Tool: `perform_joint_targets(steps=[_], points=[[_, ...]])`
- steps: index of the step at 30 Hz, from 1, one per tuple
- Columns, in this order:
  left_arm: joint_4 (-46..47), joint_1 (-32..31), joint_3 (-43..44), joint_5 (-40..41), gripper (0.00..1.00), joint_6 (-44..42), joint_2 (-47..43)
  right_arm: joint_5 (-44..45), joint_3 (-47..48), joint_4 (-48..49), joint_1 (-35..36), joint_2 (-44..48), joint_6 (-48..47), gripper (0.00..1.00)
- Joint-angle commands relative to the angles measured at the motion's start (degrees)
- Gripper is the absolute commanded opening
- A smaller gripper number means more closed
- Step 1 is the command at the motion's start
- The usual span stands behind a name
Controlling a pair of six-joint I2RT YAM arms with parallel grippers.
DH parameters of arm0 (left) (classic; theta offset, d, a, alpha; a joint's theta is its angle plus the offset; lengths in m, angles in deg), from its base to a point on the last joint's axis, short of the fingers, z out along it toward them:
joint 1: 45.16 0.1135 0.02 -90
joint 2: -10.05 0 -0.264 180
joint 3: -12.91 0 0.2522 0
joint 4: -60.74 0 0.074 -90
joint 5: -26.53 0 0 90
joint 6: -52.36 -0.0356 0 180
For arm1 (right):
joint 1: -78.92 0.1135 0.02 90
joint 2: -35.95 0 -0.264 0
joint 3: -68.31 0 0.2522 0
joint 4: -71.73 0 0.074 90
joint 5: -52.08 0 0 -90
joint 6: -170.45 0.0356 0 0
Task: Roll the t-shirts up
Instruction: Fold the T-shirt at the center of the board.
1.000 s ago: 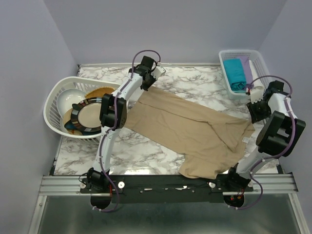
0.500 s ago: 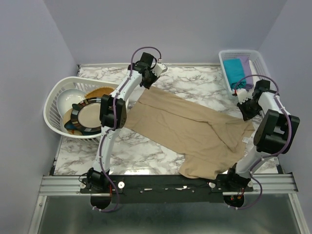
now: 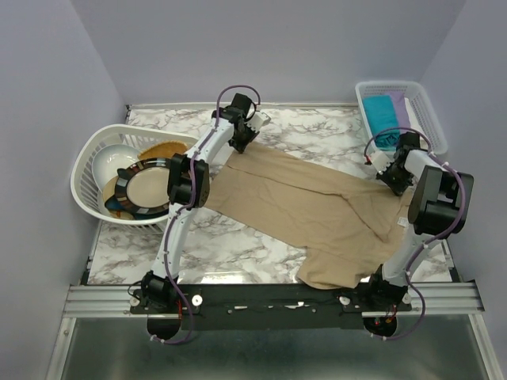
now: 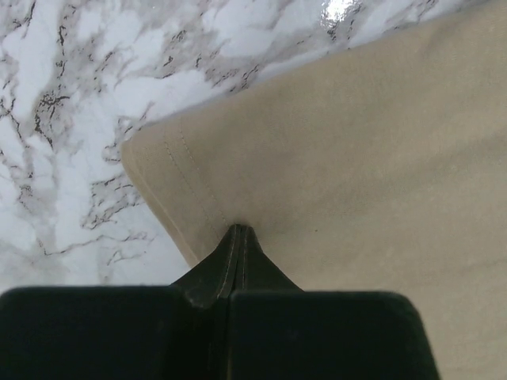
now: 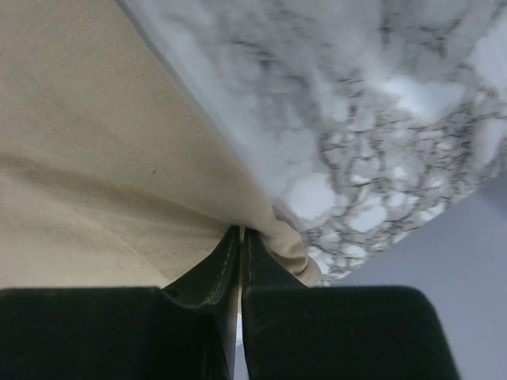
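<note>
A large beige t-shirt [image 3: 317, 210] lies spread across the marble table. My left gripper [image 3: 242, 142] is shut on its far left corner [image 4: 198, 198]. My right gripper [image 3: 390, 180] is shut on its right edge [image 5: 261, 206], where the fabric bunches at the fingertips. A teal rolled t-shirt [image 3: 382, 120] and a lilac one [image 3: 402, 111] lie in the white basket [image 3: 400, 85] at the back right.
A round white basket [image 3: 87, 162] at the left holds a dark-rimmed patterned plate [image 3: 142, 188], a white bowl and a golden-brown woven piece [image 3: 162, 150]. The t-shirt's near end [image 3: 337, 273] hangs at the table's front edge.
My right gripper has moved left and down to the t-shirt's right edge. My left gripper has shifted slightly toward the front at the far corner.
</note>
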Motion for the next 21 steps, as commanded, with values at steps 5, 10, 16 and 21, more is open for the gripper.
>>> perform_joint_targets(steps=[5,10,16,21], points=[[-3.3,-0.3,7.0,5.2,0.00,0.8,6.6,4.9,9.2,7.2,-0.2,-9.7,-2.8,0.11],[1.9,0.2,3.4,5.7,0.00,1.9,3.5,4.5,12.1,6.1,0.5,-11.1,-1.4,0.11],[2.8,0.1,2.3,3.2,0.01,5.3,-4.1,1.5,11.0,0.3,1.5,-2.2,3.5,0.17],[4.6,0.0,-7.1,0.8,0.20,7.9,-16.4,-9.5,10.4,-10.1,1.6,5.9,7.3,0.37]])
